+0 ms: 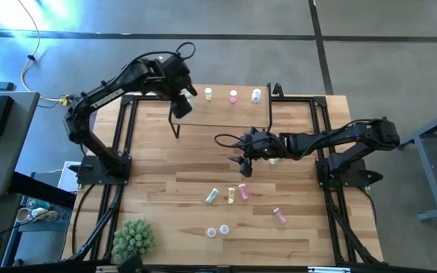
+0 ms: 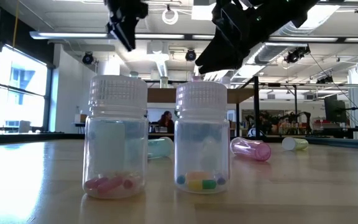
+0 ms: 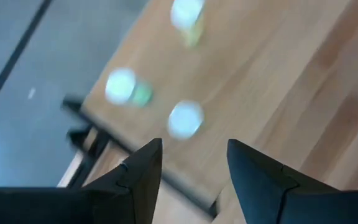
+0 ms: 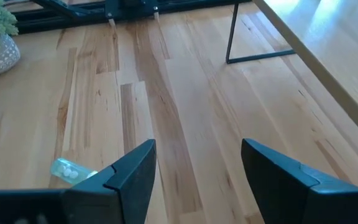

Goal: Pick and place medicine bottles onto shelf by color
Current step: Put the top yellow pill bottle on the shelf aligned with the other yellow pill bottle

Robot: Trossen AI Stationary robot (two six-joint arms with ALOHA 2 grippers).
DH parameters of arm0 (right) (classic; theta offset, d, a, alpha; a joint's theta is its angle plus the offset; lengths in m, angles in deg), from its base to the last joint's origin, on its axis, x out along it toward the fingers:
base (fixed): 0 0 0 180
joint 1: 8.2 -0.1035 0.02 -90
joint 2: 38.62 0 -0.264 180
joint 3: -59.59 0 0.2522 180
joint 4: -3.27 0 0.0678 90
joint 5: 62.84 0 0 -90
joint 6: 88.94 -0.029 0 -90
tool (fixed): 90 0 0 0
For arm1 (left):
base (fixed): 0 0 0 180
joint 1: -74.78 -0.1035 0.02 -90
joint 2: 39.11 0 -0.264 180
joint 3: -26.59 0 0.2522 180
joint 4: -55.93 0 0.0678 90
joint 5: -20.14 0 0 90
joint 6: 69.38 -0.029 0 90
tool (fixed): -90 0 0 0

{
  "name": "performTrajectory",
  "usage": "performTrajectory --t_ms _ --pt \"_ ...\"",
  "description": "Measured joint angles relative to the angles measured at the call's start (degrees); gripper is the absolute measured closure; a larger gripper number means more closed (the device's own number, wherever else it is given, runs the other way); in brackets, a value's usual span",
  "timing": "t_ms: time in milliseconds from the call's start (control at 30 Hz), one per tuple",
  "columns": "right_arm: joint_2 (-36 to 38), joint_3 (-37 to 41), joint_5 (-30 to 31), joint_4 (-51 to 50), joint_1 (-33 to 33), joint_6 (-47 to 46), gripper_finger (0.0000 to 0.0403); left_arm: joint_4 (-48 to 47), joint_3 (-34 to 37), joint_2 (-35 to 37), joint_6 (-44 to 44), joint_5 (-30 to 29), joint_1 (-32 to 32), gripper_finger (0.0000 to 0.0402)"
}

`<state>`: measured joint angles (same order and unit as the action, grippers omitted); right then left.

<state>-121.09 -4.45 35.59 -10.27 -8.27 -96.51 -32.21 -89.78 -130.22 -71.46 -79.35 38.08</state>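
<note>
We see the left gripper [image 1: 182,104] open and empty over the shelf [image 1: 222,114], where at least five medicine bottles [image 1: 233,95] stand; the right gripper [image 1: 243,163], open, hovers beside the shelf over the bench [image 1: 165,197].

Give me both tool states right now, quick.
Left tool: open, empty, above the shelf.
Right tool: open, empty, over the table mid-area.

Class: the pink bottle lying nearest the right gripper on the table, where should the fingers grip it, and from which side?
Grip the pink bottle across the middle of its body, coming straight down from above. It lies on its side on the table, so its round flanks are free. The open right gripper hovers close by.
</note>
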Motion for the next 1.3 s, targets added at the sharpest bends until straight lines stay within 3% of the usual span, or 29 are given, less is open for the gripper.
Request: performTrajectory --t_ms 200,333,733,1033,1300 --pt "3.0 0.0 0.0 -2.6 0.0 -1.3 0.0175 8.4 0.4 0.7 1.1 2.4 4.4 0.0229" --pt "5.4 0.0 0.0 -4.4 -0.2 -1.5 0.0175 14.8 4.3 0.7 2.0 2.3 7.6 0.0229" --pt "7.1 0.0 0.0 -9.1 -0.4 -1.9 0.0175 31.6 25.7 1.9 7.9 -11.7 14.9 0.0229" --pt "7.1 0.0 -0.1 -10.9 -0.4 -1.6 0.0175 52.2 39.6 8.6 9.0 -12.1 19.2 0.0229" --pt "7.1 0.0 -5.6 -16.2 -2.4 -8.2 0.0175 68.2 49.1 11.5 8.9 -8.9 24.4 0.0229"
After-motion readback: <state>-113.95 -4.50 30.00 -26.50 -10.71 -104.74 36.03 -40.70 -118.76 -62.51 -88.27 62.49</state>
